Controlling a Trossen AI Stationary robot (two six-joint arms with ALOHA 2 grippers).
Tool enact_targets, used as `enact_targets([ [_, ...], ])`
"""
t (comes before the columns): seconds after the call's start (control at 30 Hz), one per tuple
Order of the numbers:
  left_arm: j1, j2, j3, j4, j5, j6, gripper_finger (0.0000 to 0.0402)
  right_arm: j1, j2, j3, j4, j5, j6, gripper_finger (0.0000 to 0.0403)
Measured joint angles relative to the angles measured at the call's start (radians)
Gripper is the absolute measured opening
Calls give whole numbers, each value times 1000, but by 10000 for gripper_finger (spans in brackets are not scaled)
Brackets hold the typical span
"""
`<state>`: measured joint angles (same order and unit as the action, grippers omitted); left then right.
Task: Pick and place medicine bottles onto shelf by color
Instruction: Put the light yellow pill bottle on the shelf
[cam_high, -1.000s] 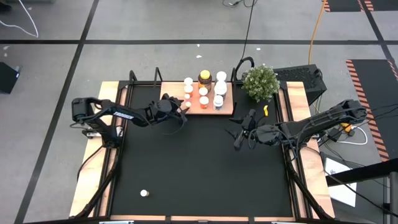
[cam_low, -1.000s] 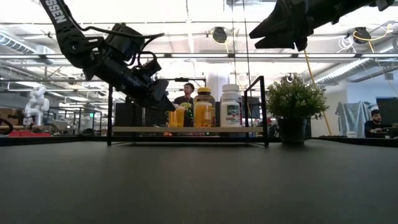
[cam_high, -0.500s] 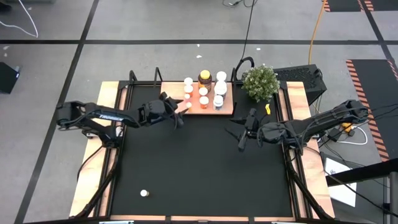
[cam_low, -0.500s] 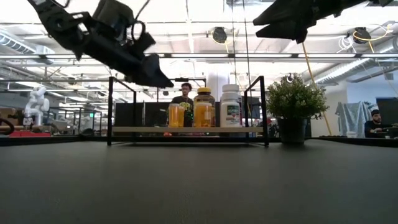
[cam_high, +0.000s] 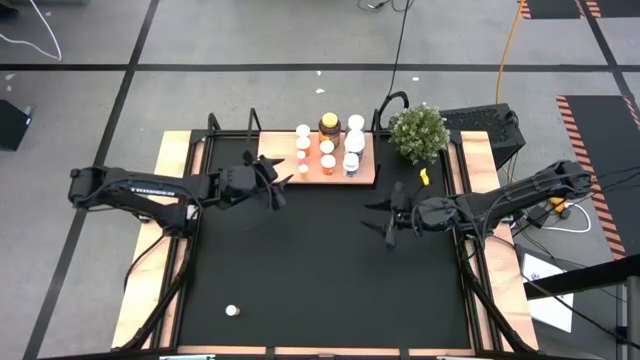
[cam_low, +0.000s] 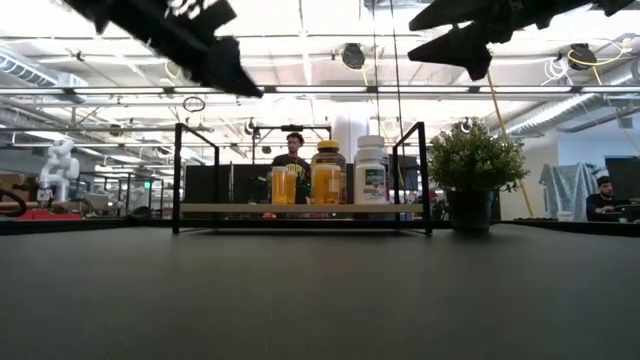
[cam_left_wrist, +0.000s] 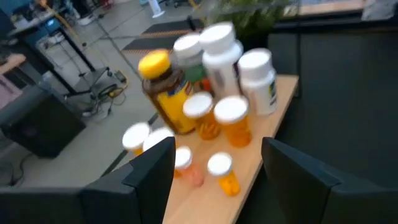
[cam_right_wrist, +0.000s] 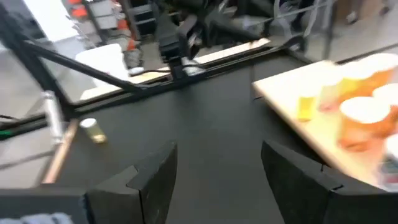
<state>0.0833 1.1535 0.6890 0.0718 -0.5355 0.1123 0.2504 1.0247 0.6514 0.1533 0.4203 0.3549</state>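
The medicine bottles (cam_high: 328, 150), white ones and orange ones with white caps plus a yellow-lidded amber jar (cam_left_wrist: 163, 87), stand upright on the light-wood shelf (cam_high: 366, 172) at the table's far middle. One more small bottle (cam_high: 232, 311) sits alone on the black mat near the front left. My left gripper (cam_high: 278, 185) hangs open and empty above the mat, just left of the shelf's near left corner. My right gripper (cam_high: 383, 220) hangs open and empty right of the table's middle, clear of the mat. In the low view both grippers show only at the top edge.
A green potted plant (cam_high: 418, 131) stands right of the shelf at the back. Black posts (cam_low: 177, 178) rise at the shelf's corners. The black mat (cam_high: 320, 270) stretches between the arms and toward the near edge. People sit in the room beyond the table.
My left gripper has drawn back from the bottles at the shelf's left side, rising and moving toward the table's left edge; its fingers keep the same gap. An orange bottle it was next to stays upright on the shelf. My right gripper has turned at the wrist in place.
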Motion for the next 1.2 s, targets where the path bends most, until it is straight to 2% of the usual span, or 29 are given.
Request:
enact_targets([
  [0.2,-89,-9,154,-236,-69,8,241,15,123,0,121,-161,93,229],
  [0.37,-156,-9,335,-475,-94,-63,241,60,298,19,360,-189,142,229],
  [0.43,-181,-10,410,-571,-94,-115,241,80,372,59,390,-189,146,229],
  [0.63,-236,-10,569,-820,-71,-366,241,119,640,315,326,-188,101,229],
  [0.87,-273,-12,652,-1190,170,-520,241,121,938,695,252,-185,-9,229],
  [1.03,-328,-52,661,-1455,252,-623,241,87,1115,922,250,-185,-133,229],
  [1.2,-447,-139,586,-1506,280,-686,241,46,1275,1079,253,-222,-158,229],
])
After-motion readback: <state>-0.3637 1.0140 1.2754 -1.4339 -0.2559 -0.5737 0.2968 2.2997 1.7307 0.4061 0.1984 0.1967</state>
